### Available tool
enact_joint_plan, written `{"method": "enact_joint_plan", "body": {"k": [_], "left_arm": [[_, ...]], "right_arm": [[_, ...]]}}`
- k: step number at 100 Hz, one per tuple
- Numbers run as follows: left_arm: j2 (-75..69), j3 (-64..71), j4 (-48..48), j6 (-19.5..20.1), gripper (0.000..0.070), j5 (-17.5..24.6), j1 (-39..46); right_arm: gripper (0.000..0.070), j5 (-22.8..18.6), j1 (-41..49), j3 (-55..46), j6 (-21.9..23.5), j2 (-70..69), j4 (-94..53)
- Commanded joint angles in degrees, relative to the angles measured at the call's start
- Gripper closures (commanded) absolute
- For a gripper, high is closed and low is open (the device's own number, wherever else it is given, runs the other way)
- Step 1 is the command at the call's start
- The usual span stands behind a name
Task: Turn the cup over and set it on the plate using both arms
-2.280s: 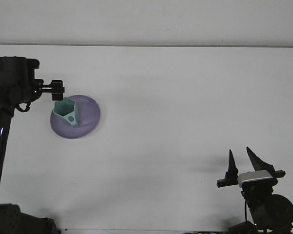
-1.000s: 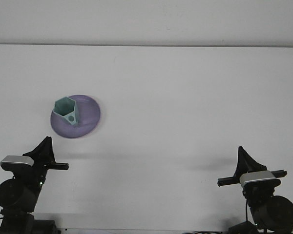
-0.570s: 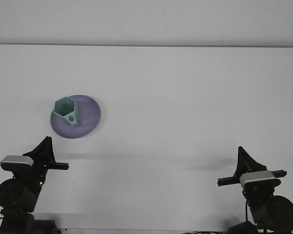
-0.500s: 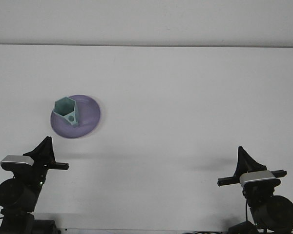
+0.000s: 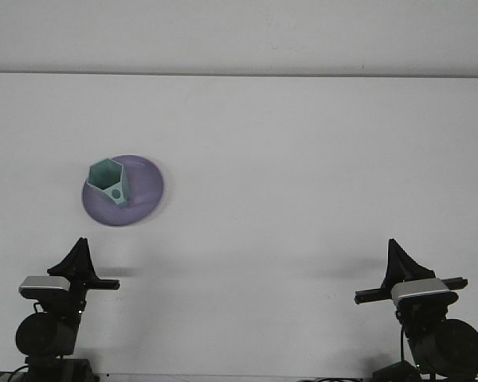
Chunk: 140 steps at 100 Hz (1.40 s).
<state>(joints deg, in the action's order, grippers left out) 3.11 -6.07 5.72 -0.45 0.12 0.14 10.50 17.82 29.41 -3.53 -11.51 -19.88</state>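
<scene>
A pale green, angular-sided cup [image 5: 108, 180] stands mouth up on the left part of a purple plate [image 5: 146, 189], at the left of the white table. Both arms are drawn back at the table's near edge, far from the cup. My left gripper [image 5: 80, 245] is at the bottom left, below the plate, its fingers together in a single point with nothing between them. At the bottom right, my right gripper [image 5: 395, 247] is also shut and holds nothing.
The white table [image 5: 303, 175] ends at a pale back wall along the top of the view. Only the plate and cup lie on it.
The left arm has left the cup on the plate and drawn back to the near edge, then shifted slightly right and lower. The right gripper has shut. Cup and plate have not moved.
</scene>
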Motion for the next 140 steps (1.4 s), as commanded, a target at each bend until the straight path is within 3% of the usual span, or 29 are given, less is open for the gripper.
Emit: {"method": "enact_joint_plan", "body": {"k": [1,30,97,116,122,132,140], "left_arm": [[-1.77,1.05,1.49,1.07,0.0686,-0.22,0.22],[-2.95,5.29,1.53,-0.81,0.0686,-0.13,0.15],[-2.93,5.27,1.68,-0.24,0.0686,-0.17,0.17],[-2.93,5.27,1.68,-0.24,0.0686,-0.15,0.17],[-2.93,5.27,1.68,-0.24,0.0686,-0.15,0.17],[-2.93,5.27,1.68,-0.24,0.0686,-0.15,0.17],[-2.93,5.27,1.68,-0.24,0.0686,-0.15,0.17]], "right_arm": [[0.07,0.07,0.11,0.46,0.55,-0.17,0.57],[0.07,0.07,0.11,0.46,0.55,-0.17,0.57],[0.07,0.07,0.11,0.46,0.52,-0.17,0.57],[0.07,0.44,-1.66,-0.76,-3.32,-0.02,0.61],[0.07,-1.46,-4.7,-3.43,-5.66,0.92,3.3],[0.07,-8.48,-10.88,-9.94,-9.01,3.26,8.98],[0.07,-11.72,-14.67,-15.78,-9.42,5.6,13.38]]}}
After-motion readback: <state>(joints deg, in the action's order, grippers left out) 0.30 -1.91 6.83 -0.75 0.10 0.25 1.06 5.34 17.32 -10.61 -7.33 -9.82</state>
